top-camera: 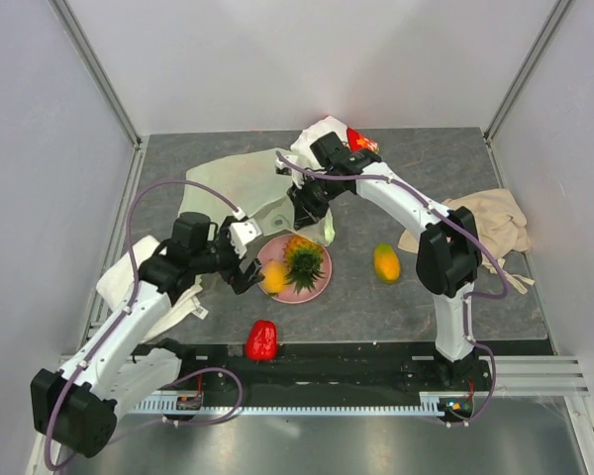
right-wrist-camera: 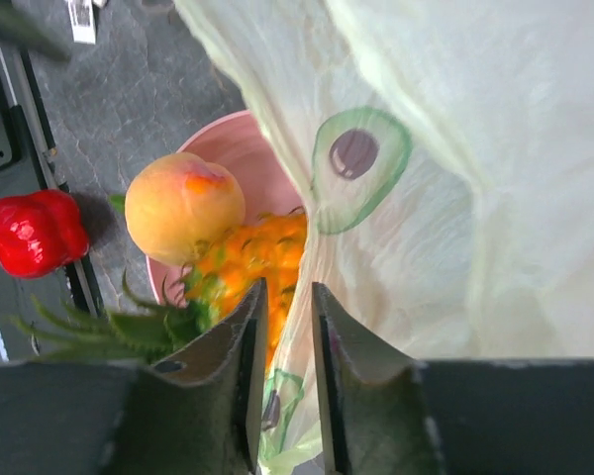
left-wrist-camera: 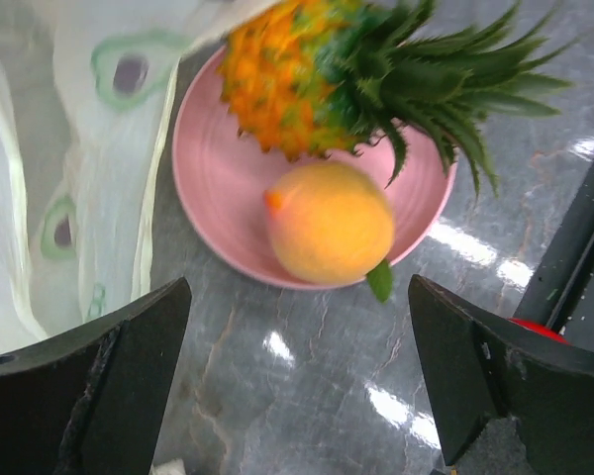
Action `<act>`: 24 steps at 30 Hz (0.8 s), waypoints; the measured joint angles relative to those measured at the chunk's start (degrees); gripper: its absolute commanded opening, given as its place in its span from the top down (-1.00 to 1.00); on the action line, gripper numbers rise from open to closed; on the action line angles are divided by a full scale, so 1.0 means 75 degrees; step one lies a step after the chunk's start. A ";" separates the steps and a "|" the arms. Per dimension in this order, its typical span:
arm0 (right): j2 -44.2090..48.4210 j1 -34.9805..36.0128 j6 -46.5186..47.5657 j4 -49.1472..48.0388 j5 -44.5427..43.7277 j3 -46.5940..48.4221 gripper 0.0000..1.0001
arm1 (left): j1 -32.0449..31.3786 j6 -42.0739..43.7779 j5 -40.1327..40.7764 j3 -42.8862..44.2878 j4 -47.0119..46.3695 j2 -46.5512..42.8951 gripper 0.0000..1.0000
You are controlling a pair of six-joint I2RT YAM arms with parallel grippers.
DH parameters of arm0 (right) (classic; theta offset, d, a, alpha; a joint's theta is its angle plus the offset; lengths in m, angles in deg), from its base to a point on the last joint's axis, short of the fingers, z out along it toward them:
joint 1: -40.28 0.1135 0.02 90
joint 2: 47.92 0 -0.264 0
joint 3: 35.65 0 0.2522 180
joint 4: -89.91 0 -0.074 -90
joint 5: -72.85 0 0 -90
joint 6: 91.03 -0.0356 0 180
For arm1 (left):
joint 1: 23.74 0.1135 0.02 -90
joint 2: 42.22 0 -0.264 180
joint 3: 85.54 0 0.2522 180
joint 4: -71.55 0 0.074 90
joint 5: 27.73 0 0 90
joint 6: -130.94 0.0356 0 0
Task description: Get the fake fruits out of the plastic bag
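Right claw (right-wrist-camera: 288,292): jaws stand a narrow slit apart, with the thin edge of the plastic bag (right-wrist-camera: 475,198) lying in the slit. The gap looks wider than the film, so no firm grip is judged.

Left claw (left-wrist-camera: 299,297): spread wide and empty, well above the counter (top-camera: 455,297).

The pineapple (left-wrist-camera: 287,79) lies on its side on the pink plate (left-wrist-camera: 213,168), directly below the right claw. Its long axis runs from the bag's edge toward the near side of the counter: body end touching or just under the draped film, green crown pointing away from the bag.

The peach (left-wrist-camera: 327,223) sits at the plate's left side, straight ahead of the left claw, which is the nearer arm to it.

The mango (top-camera: 386,262) and red pepper (top-camera: 261,340) lie apart on the counter, clear of the bag.

Judgement: little remains except drawing the film off the pineapple, away from its crown.
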 measured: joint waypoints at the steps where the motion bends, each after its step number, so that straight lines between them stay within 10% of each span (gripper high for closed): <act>1: 0.0029 -0.0009 -0.0041 -0.0064 -0.0009 0.0000 0.35 | -0.0216 0.0070 0.0003 0.0090 -0.0032 0.0006 -0.96; 24: 0.1827 -0.1478 -0.1253 -0.0959 -0.0029 -0.0425 -0.09 | -0.3439 0.5214 -0.0455 0.0525 -0.1909 0.2556 -0.59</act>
